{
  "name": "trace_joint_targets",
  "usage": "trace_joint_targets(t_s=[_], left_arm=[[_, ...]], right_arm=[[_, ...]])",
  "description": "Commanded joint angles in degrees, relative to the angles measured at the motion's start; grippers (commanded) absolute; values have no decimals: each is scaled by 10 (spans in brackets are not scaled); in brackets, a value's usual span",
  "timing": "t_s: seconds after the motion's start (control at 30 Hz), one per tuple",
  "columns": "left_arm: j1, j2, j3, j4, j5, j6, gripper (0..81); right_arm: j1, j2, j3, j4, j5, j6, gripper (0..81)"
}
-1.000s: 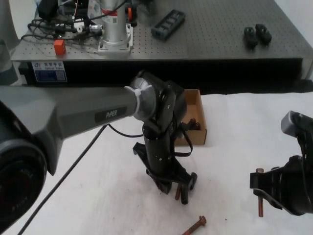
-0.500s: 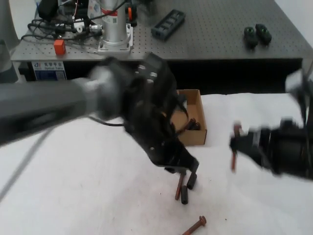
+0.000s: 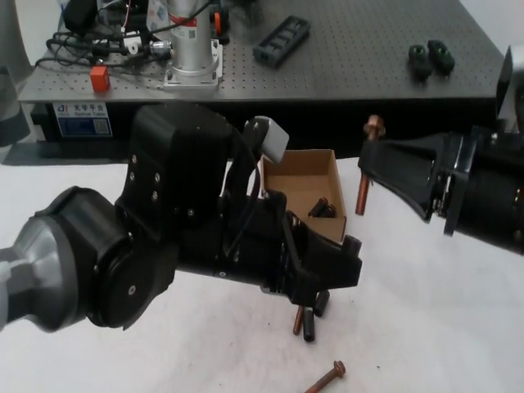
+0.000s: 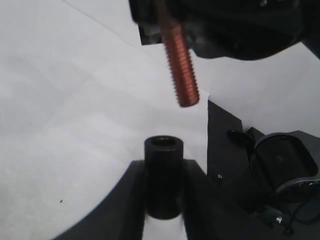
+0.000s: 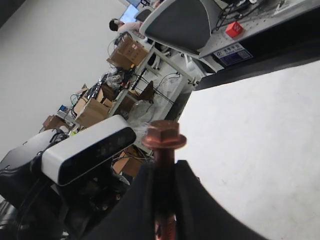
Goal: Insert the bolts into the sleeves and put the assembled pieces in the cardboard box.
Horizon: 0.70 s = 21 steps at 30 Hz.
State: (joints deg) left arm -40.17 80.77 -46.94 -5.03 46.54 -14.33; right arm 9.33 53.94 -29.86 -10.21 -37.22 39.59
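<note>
Left claw [image 4: 165,200] clamped on sleeve [image 4: 164,167], right claw [image 5: 163,192] clamped on bolt [image 5: 163,136], bolt tip near sleeve mouth, apart

Pincer [image 4: 164,186] grips upright black sleeve [image 4: 163,150]; copper bolt [image 4: 180,65] just above, apart.

White-covered bench [image 3: 426,327] with cardboard box [image 3: 304,176], loose bolt [image 3: 326,378], black sleeves [image 3: 309,323].

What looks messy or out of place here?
Nothing looks broken. A copper bolt lies loose on the white cloth, and a second bolt and two black sleeves lie together nearby, outside the cardboard box.
</note>
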Motion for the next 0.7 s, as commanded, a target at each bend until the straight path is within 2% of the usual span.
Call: trace_joint_targets(t_s=[0.0, 0.43, 0.67], left_arm=[[0, -7, -2, -15, 8, -12, 6], [0, -7, -2, -71, 28, -41, 6], [0, -7, -2, -71, -21, -53, 6]], right_arm=[[2, 2, -2, 1, -11, -11, 2], [2, 2, -2, 26, -12, -47, 2], [2, 2, -2, 26, -36, -75, 2]])
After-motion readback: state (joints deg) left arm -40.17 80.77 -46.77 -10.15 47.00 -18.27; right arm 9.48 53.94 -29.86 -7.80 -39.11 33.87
